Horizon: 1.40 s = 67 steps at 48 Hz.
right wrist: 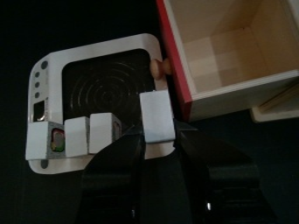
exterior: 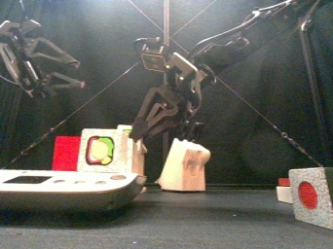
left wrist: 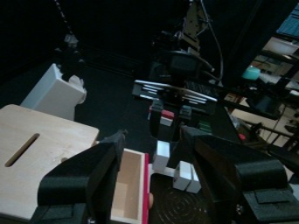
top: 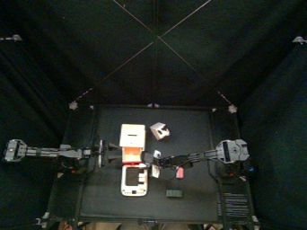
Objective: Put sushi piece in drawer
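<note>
In the right wrist view my right gripper is shut on a white sushi piece and holds it over the edge of a white tray with a black round pad. It is just beside the open wooden drawer, which has a red front. Other sushi pieces lie in a row on the tray. In the top view the right gripper is between the red drawer and the tray. My left gripper is open and empty, beside the drawer unit.
A white block stands behind the drawer unit; it also shows in the front view. A small black block lies right of the tray. A white block stands mid-table.
</note>
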Each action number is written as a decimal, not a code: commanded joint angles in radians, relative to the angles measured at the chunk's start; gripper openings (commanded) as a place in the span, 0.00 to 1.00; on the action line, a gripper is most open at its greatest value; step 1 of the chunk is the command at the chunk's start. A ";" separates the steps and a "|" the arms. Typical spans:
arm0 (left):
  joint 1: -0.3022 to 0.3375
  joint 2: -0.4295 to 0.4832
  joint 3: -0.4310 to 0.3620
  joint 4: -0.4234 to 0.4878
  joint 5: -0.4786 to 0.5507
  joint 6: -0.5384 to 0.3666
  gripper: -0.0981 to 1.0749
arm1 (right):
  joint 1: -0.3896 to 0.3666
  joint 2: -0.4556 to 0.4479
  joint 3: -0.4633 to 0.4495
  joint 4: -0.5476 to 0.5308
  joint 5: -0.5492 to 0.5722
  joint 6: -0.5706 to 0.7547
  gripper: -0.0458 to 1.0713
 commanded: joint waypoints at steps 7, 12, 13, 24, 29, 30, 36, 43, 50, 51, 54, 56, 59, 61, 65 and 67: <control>0.000 0.005 -0.011 -0.002 -0.008 0.002 0.84 | -0.006 -0.097 -0.037 -0.025 -0.012 0.000 0.57; 0.000 0.003 -0.012 -0.002 -0.009 0.002 0.84 | -0.020 -0.089 -0.077 -0.031 -0.020 0.000 0.57; -0.002 0.003 -0.012 -0.002 -0.009 0.002 0.84 | -0.025 -0.084 -0.084 -0.032 -0.021 0.002 0.57; -0.002 0.003 -0.011 -0.002 -0.009 0.002 0.84 | -0.077 0.020 -0.189 -0.034 -0.025 0.002 0.57; -0.002 0.005 -0.011 -0.002 -0.009 0.002 0.84 | -0.089 0.058 -0.230 -0.035 -0.025 -0.003 0.57; -0.002 0.003 -0.011 -0.002 -0.009 0.002 0.84 | -0.092 0.071 -0.241 -0.038 -0.025 -0.003 0.57; -0.002 0.003 -0.011 -0.002 -0.008 0.002 0.84 | -0.103 0.100 -0.275 -0.057 -0.020 0.003 0.57; -0.002 0.003 -0.009 -0.002 -0.009 0.002 0.84 | -0.114 0.127 -0.299 -0.069 -0.018 0.005 0.57; -0.002 0.003 -0.005 -0.003 -0.009 0.000 0.84 | -0.121 0.137 -0.293 -0.066 -0.018 0.009 0.57; -0.002 0.003 -0.003 -0.002 -0.009 0.000 0.84 | -0.123 0.137 -0.290 -0.064 -0.017 0.009 0.57; -0.002 0.003 -0.003 -0.002 -0.009 0.000 0.84 | -0.123 0.137 -0.282 -0.064 -0.017 0.009 0.57; -0.002 0.003 -0.003 -0.002 -0.009 0.000 0.84 | -0.123 0.137 -0.281 -0.064 -0.017 0.011 0.57; -0.002 0.005 -0.003 -0.002 -0.009 0.000 0.84 | -0.123 0.137 -0.282 -0.063 -0.017 0.011 0.57; -0.002 0.005 -0.003 -0.002 -0.008 0.000 0.84 | -0.123 0.138 -0.284 -0.063 -0.015 0.011 0.58; -0.002 0.003 -0.003 -0.002 -0.008 0.000 0.84 | -0.123 0.140 -0.284 -0.063 -0.017 0.011 0.59; -0.002 0.005 -0.003 -0.002 -0.008 0.000 0.84 | -0.123 0.140 -0.284 -0.063 -0.017 0.011 0.60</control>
